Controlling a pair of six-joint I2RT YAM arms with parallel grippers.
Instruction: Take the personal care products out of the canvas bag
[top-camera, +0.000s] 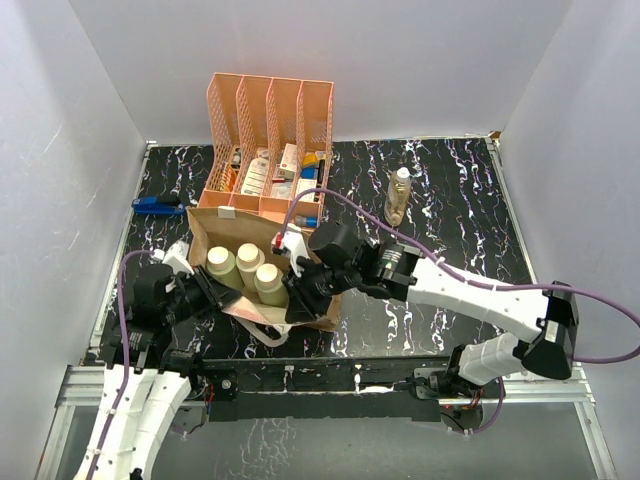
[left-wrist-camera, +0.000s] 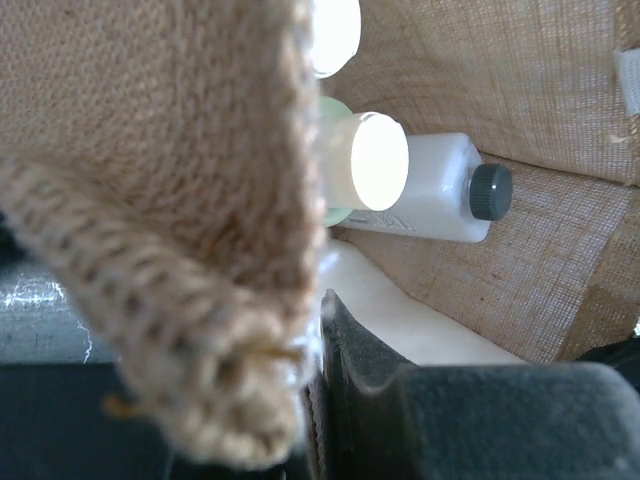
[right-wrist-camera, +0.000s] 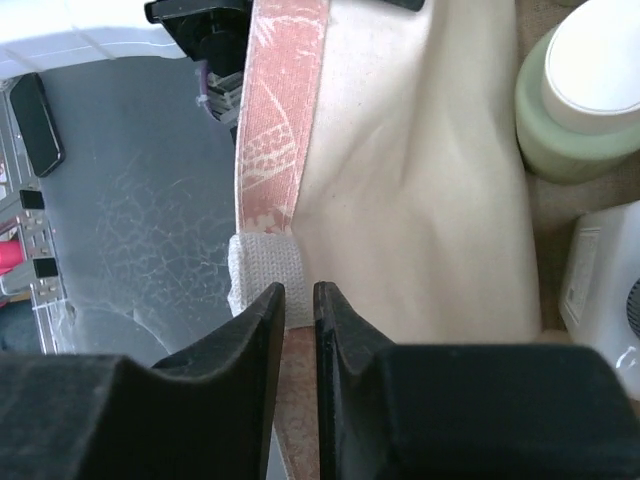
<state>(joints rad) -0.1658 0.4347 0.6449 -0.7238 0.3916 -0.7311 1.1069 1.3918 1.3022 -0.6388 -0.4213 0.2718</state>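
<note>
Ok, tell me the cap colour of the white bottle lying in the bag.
Its cap is dark, near black; clearest in the left wrist view.

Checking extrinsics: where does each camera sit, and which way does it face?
Top external: above and behind, facing down at the table; shows left gripper and right gripper at the canvas bag.
Left wrist: at the bag's rim, facing inside; one own finger low.
Right wrist: over the rim, facing along it; both fingers are above it.
Shared: both wrist views show the white bottle.
</note>
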